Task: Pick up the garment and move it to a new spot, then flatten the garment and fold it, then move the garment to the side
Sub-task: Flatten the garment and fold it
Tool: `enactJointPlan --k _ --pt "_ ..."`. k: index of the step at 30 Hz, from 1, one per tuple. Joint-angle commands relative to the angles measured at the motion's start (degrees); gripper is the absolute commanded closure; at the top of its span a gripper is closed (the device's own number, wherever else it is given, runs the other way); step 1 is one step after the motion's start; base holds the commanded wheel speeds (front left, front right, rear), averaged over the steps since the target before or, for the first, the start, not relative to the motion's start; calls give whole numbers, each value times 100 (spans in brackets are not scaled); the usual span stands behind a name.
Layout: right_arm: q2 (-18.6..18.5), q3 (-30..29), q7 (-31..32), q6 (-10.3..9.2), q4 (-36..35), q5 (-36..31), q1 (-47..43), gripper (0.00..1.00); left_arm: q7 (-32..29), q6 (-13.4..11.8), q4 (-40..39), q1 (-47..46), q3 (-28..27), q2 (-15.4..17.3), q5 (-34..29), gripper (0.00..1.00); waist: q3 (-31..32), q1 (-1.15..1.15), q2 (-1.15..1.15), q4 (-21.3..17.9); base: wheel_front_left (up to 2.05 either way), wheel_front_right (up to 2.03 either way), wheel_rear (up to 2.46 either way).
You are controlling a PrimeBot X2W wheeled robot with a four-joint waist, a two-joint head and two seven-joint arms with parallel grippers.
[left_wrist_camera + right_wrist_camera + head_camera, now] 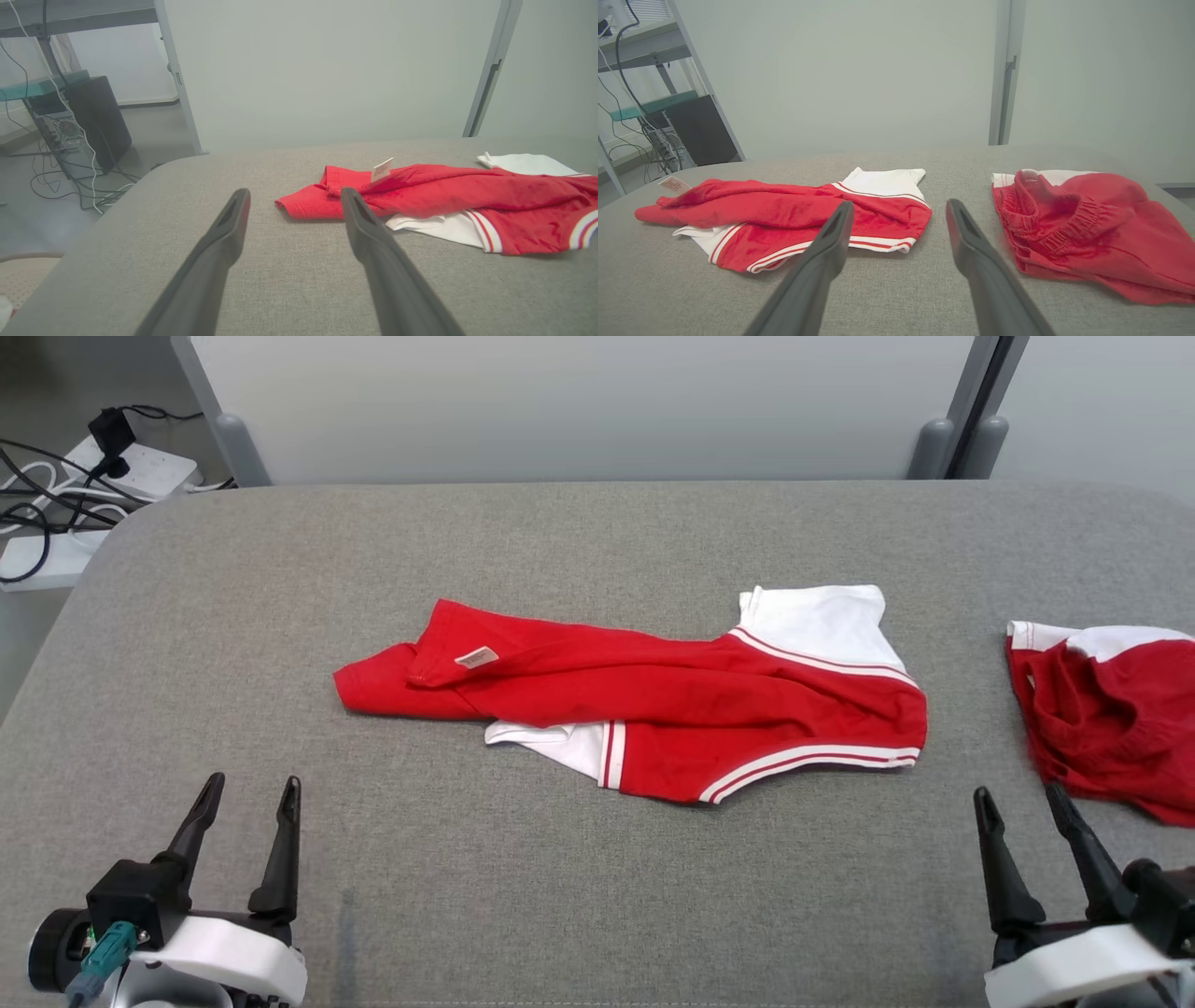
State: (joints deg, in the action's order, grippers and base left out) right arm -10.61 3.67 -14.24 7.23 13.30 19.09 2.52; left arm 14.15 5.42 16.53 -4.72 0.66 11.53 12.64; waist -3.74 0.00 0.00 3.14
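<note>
The crumpled garment (pixel 653 709) lies mid-worktop (pixel 560 541), ahead of and between the left end effector (pixel 254 782) and right end effector (pixel 1017 791), both wide open, empty, touching nothing.

A grey fabric-covered table (pixel 560 541) was backed by pale partition panels (pixel 579 401). On the floor (pixel 154 133) to the left, a white power strip (pixel 140 467) and tangled dark cables (pixel 56 504) were seen, and a dark computer tower (pixel 100 121) was set beneath a metal frame (pixel 93 18).
</note>
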Motion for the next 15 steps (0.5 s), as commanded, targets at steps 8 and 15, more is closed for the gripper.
enactJointPlan --k 8,15 --pt "353 -127 214 25 -918 -366 -688 0 -231 -174 -451 184 -299 165 118 0 225 0 0 -61 0 0 0" --pt "448 -177 339 25 -1138 -422 -834 0 -345 -238 -604 302 -316 192 162 0 260 0 0 -77 0 0 0"
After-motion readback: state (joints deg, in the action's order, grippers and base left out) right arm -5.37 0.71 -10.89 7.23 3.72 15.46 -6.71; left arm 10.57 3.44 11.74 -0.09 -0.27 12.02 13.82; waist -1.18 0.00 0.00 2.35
